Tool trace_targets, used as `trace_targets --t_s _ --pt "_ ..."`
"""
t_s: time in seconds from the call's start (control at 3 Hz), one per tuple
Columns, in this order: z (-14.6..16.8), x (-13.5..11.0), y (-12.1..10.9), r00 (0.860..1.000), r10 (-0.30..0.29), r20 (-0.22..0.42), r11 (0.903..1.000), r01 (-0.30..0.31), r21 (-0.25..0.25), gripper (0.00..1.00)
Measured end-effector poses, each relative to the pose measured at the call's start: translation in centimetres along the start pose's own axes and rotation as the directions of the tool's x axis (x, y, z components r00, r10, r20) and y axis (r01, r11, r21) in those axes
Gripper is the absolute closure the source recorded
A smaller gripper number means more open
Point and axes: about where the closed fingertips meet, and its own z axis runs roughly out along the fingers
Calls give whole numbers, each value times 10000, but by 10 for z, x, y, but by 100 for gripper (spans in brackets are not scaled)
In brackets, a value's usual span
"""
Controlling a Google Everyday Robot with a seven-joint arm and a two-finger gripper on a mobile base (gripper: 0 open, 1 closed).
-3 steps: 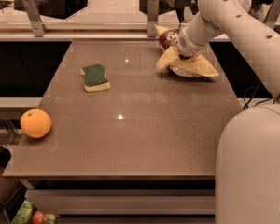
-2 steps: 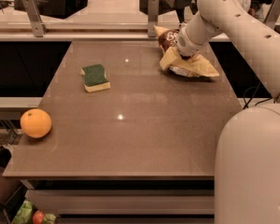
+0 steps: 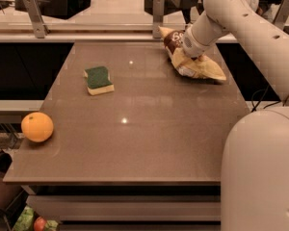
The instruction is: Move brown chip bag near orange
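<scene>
**Arm at the far right corner, gripper on bag**

Brown glossy table (image 3: 149, 143) with two light glints; a counter (image 3: 111, 13) with metal brackets runs behind it. The white arm (image 3: 241, 18) reaches over the far right corner. The gripper (image 3: 195, 57) is down on the brown chip bag (image 3: 204, 70) there; grasping or released, cannot tell. Sponge (image 3: 98, 79) sits left of centre. Orange (image 3: 37, 127) is at the near left edge, well apart from the bag.

Tool (image 3: 197, 57), at 1 o'clock over the table (image 3: 149, 148), is mostly hidden behind its own wrist (image 3: 193, 38) where it meets the brown chip bag (image 3: 205, 70), whose middle is covered. At 7 o'clock, a red fruit (image 3: 40, 224) is cropped by the bottom edge.
</scene>
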Motion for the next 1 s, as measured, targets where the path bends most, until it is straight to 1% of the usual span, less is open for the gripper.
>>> trace_targets --t_s 1.0 --pt "-3 -1 0 10000 1 6 10000 -1 5 100"
